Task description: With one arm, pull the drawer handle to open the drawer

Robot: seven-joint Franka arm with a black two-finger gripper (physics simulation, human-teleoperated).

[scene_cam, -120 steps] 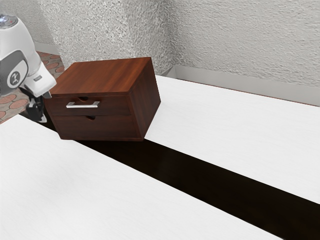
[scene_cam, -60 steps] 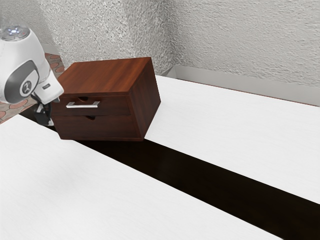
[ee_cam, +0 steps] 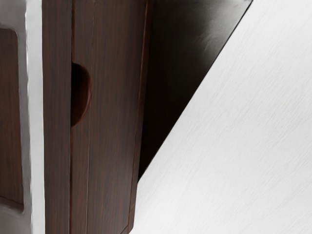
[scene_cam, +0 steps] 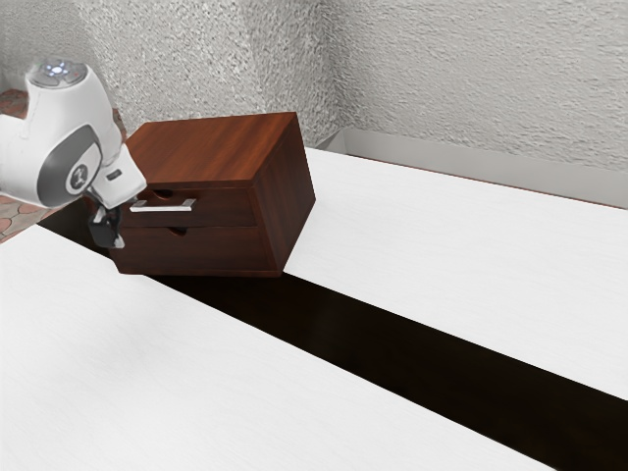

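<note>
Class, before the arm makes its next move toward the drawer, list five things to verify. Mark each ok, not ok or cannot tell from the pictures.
1. Top drawer of the dark brown wooden cabinet shut and ready to pull: ok, its front sits flush.
2. Silver bar handle with nothing on it: ok.
3. Black gripper at the handle: not ok. It is by the cabinet's front corner, beyond the handle's end toward the exterior view's left.
4. Gripper level with the handle: cannot tell.
5. Cabinet standing flat on the white table: ok.
</note>
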